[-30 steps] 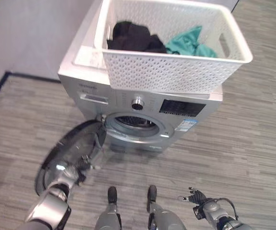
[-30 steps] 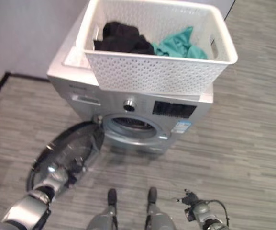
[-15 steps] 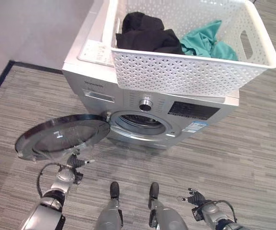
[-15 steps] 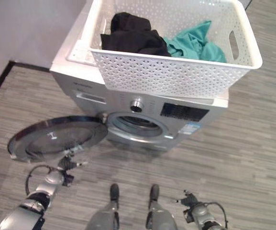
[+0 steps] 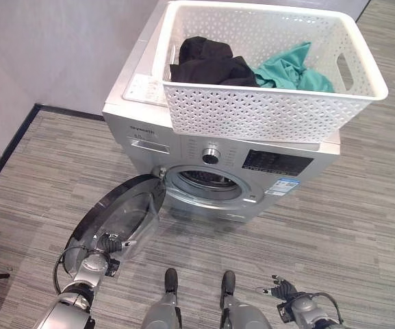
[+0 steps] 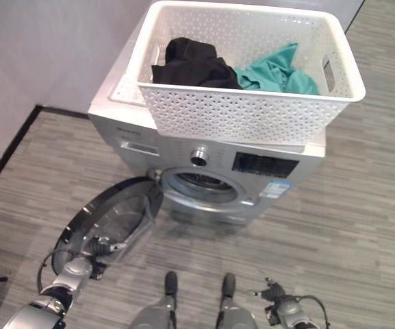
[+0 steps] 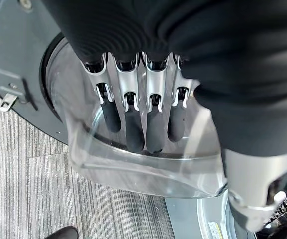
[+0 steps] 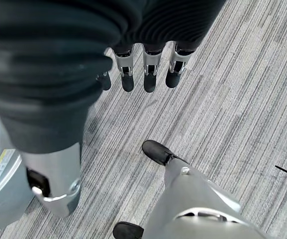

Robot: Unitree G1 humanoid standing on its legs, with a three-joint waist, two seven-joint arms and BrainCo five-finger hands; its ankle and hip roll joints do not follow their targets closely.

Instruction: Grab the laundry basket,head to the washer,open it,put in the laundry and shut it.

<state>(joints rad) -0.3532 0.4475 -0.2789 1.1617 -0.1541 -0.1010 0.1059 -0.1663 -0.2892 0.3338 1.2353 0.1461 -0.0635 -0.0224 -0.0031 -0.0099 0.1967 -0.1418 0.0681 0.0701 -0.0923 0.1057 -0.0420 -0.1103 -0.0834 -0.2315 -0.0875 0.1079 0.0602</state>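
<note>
Door (image 5: pixel 118 212): swung out less far than a moment ago; the washer (image 5: pixel 218 168) stands open.
Left hand (image 5: pixel 105 245): fingers straight, laid on the door glass.
Right hand (image 5: pixel 286 291): relaxed, nothing held.
Next: clothes (image 5: pixel 211 62) are still to be moved from the basket (image 5: pixel 265 113).

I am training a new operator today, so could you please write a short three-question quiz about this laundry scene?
1. True or false: the washer door is open.
2. Where does the laundry basket stand? A) on the floor B) on top of the washer C) in the right hand
3. Name the colours of the two pieces of laundry in the basket.

Key:
1. True; the door hangs open by the left hand, whose fingers are straight.
2. B
3. Black and teal.
</note>
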